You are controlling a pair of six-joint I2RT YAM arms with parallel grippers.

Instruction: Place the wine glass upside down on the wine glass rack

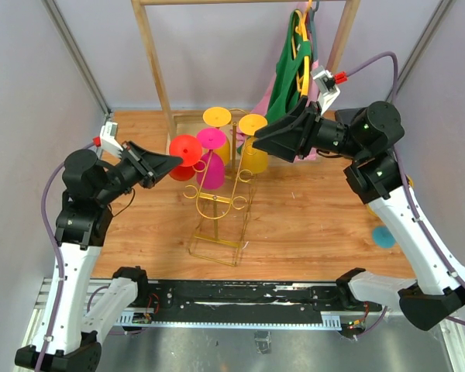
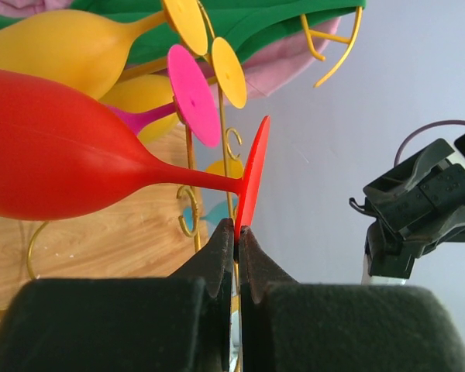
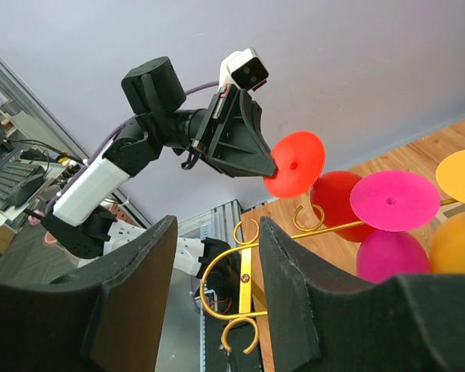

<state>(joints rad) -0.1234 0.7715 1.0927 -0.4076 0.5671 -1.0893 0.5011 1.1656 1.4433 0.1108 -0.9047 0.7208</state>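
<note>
From above, your left gripper [image 1: 173, 161] is pinching the foot of the red wine glass [image 1: 185, 147], which sits foot-up at the left side of the gold wine glass rack [image 1: 217, 209], just beside a pink glass [image 1: 211, 172]. The left wrist view shows its fingers nearly together on the foot's thin edge. In the right wrist view, your right gripper [image 3: 217, 240] stands part open and empty, a curled rack arm showing between its fingers.

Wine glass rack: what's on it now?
On the gold wire rack, a pink wine glass and two yellow ones hang upside down. The red wine glass, foot pinched by the left gripper, is beside them; its foot hides whether the stem is seated.
</note>
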